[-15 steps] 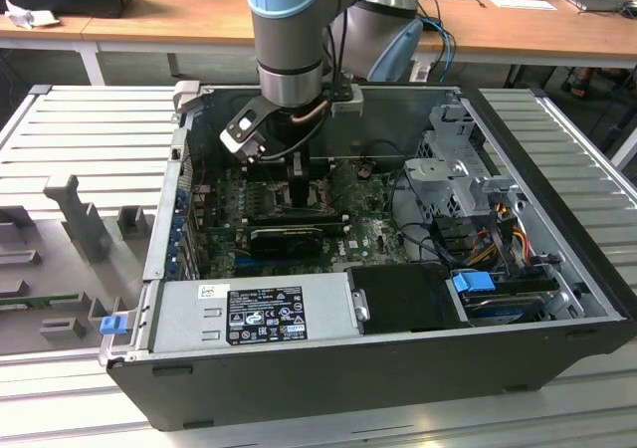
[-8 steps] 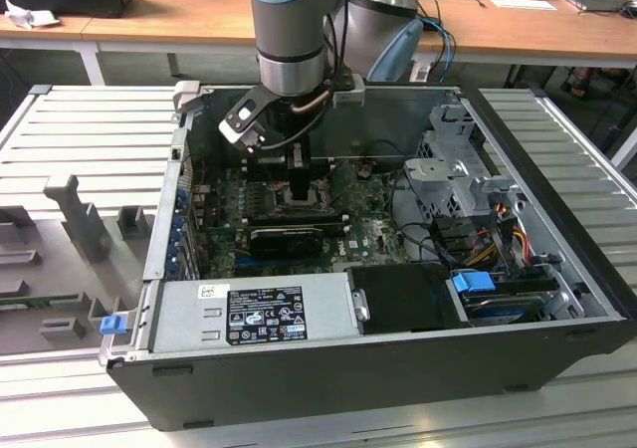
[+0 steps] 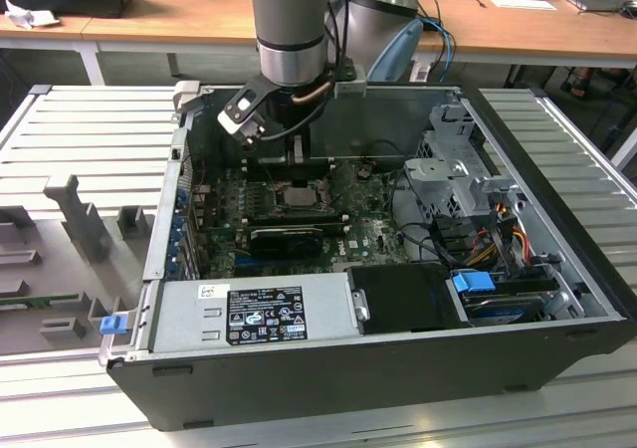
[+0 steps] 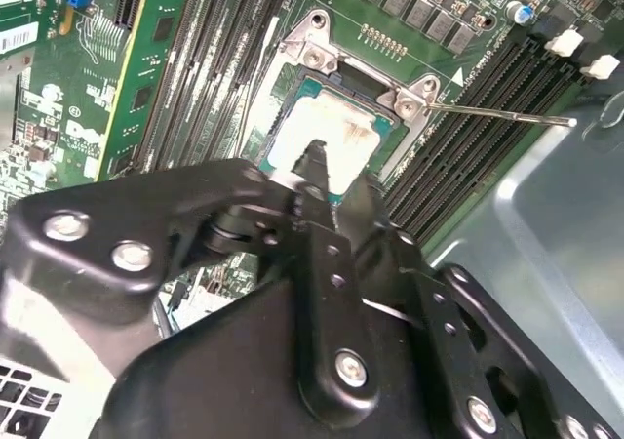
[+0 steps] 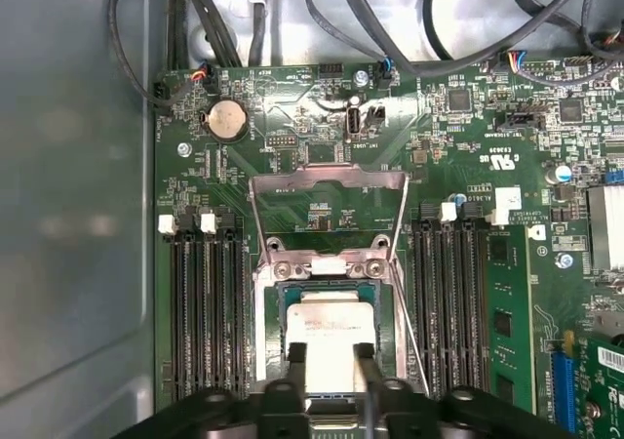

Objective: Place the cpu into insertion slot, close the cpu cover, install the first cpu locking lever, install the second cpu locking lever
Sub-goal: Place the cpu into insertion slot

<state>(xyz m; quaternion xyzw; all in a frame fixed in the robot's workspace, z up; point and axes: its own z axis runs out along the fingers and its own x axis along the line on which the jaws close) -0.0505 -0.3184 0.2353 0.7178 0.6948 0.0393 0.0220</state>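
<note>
The chip (image 5: 330,327) lies flat in the socket (image 5: 322,285) near the middle of the circuit board (image 5: 292,127), between the two banks of long black memory slots (image 5: 205,312). Its pale metal top faces up and a thin green border shows around it. The gripper (image 5: 330,353) hangs right over the chip's near edge with its fingers (image 5: 296,356) parted by a bit less than the chip's width. Nothing sits between them, and I cannot tell whether the tips touch the chip. The cover (image 5: 329,176) is swung open on its hinge, lying toward the board edge with the coin battery (image 5: 226,120), not over the chip. A thin wire lever (image 4: 497,116) juts out sideways from the socket corner. I judge the chip light, stiff and smooth, but fragile underneath, so it is best held by two opposite edges and kept level. The cover looks thin and springy. Room is tight, with memory slots close on both sides and the case wall (image 3: 328,100) beyond.
</note>
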